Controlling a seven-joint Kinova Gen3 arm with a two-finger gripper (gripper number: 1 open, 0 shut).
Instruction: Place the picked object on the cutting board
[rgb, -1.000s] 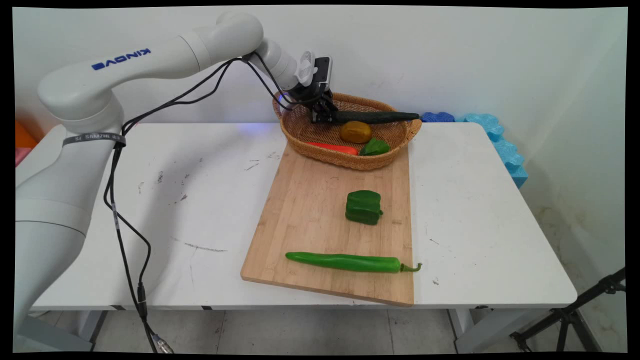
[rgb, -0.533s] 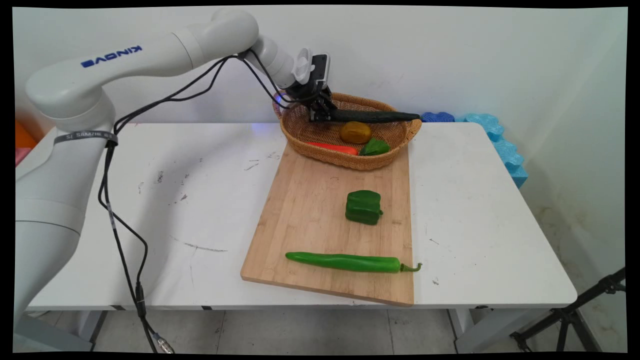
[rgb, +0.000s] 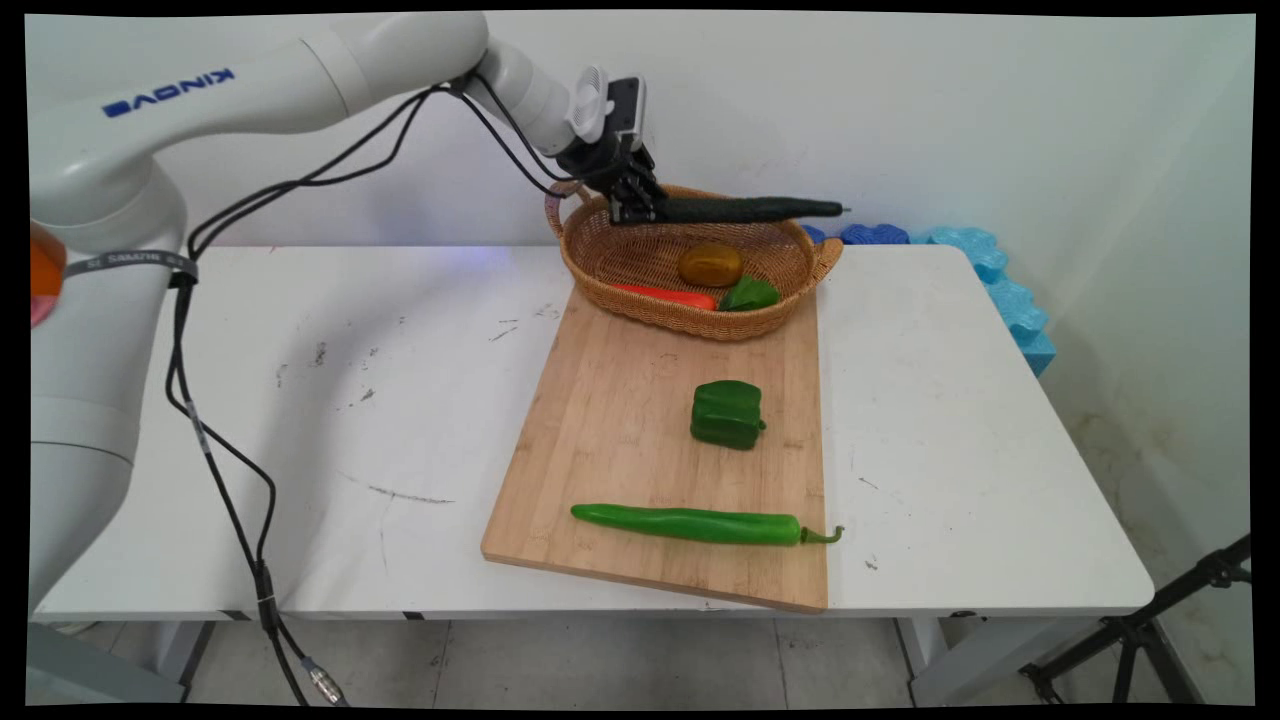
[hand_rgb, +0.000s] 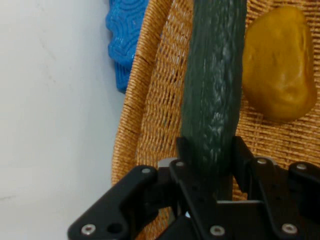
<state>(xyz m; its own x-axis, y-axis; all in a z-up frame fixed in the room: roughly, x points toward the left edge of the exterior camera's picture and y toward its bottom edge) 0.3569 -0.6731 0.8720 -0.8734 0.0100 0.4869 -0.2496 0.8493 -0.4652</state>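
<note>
My gripper (rgb: 632, 208) is shut on one end of a long dark green cucumber (rgb: 745, 209), which hangs level above the back of a wicker basket (rgb: 700, 322). In the hand view the cucumber (hand_rgb: 215, 90) runs up from between my fingers (hand_rgb: 243, 160), over the basket's weave (hand_rgb: 160, 100). A yellow-brown potato (rgb: 710, 264) (hand_rgb: 280, 65), a red-orange carrot (rgb: 668, 295) and a small green pepper piece (rgb: 750, 293) lie in the basket below.
A wooden cutting board (rgb: 620, 440) lies in front of the basket, carrying a green bell pepper (rgb: 728, 414) and a long green chili (rgb: 700, 524). Blue foam pieces (rgb: 990, 270) sit at the table's back right corner. The white wall stands close behind the basket.
The gripper has risen and shifted slightly left, lifting the cucumber off the basket's rim. The other vegetables have stayed put.
</note>
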